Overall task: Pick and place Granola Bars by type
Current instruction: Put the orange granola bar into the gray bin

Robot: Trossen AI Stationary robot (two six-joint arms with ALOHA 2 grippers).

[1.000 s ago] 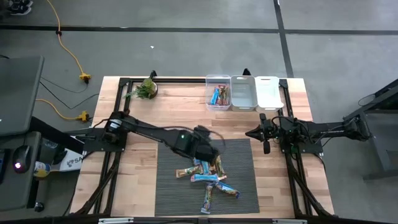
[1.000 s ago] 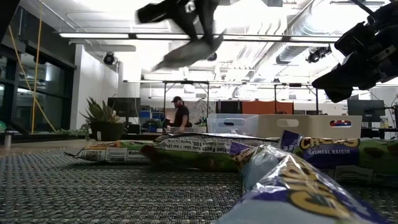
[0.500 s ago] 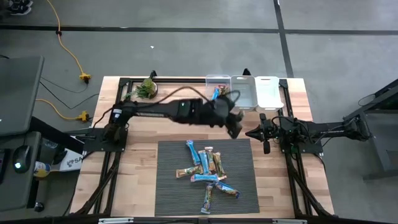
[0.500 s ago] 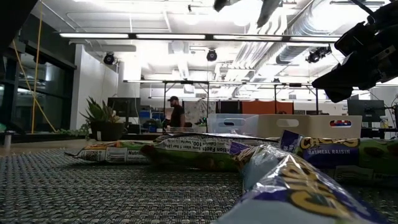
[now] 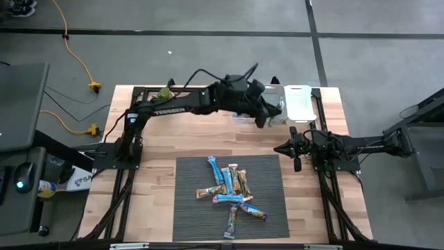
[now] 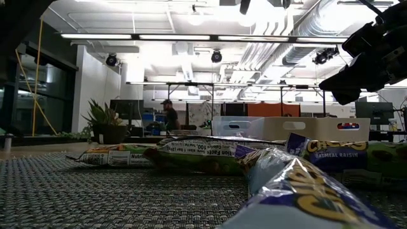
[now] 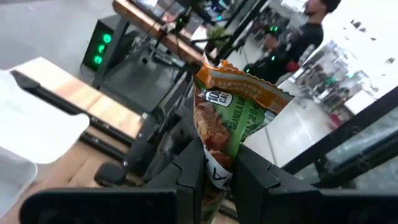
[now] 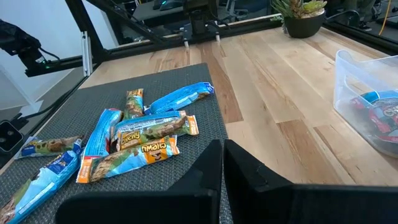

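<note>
On the dark woven mat [image 5: 208, 208] near the front edge of the wooden table [image 5: 159, 149] lies a loose pile of granola bars [image 5: 231, 192], mostly bright blue wrappers with a few green, orange and tan ones, overlapping each other in the middle of the mat. From table height the nearest wrappers fill the foreground, and parts of their print can be read: "Nutrition Facts" on a tan-green bar [image 6: 197, 152] and "OATMEAL RAISIN" on a blue one [image 6: 331, 156]; in the right wrist view one orange-edged bar shows the word "CHEWY" [image 8: 146, 149]. Just off the mat's right edge the right gripper [image 5: 297, 154] waits above the table with its two fingers pressed together and nothing between them, the pile lying in front of it. Farther back, along the far edge of the table, three clear plastic bins stand side by side; the left bin [image 8: 364, 106] already holds a few wrapped bars, and the right bin [image 5: 300, 104] shows white. The left arm reaches across from the left side of the table, and its gripper [image 5: 265, 114] hangs over the bins, about above the middle one. Its fingers are closed down narrowly on a single green and orange bar [image 7: 227, 118], which stands upright between them; the word "GRANOLA" can be made out on its wrapper. A small potted plant [image 5: 165, 97] stands near the far left corner. In the room beyond the table a person [image 6: 169, 116] stands well behind.
</note>
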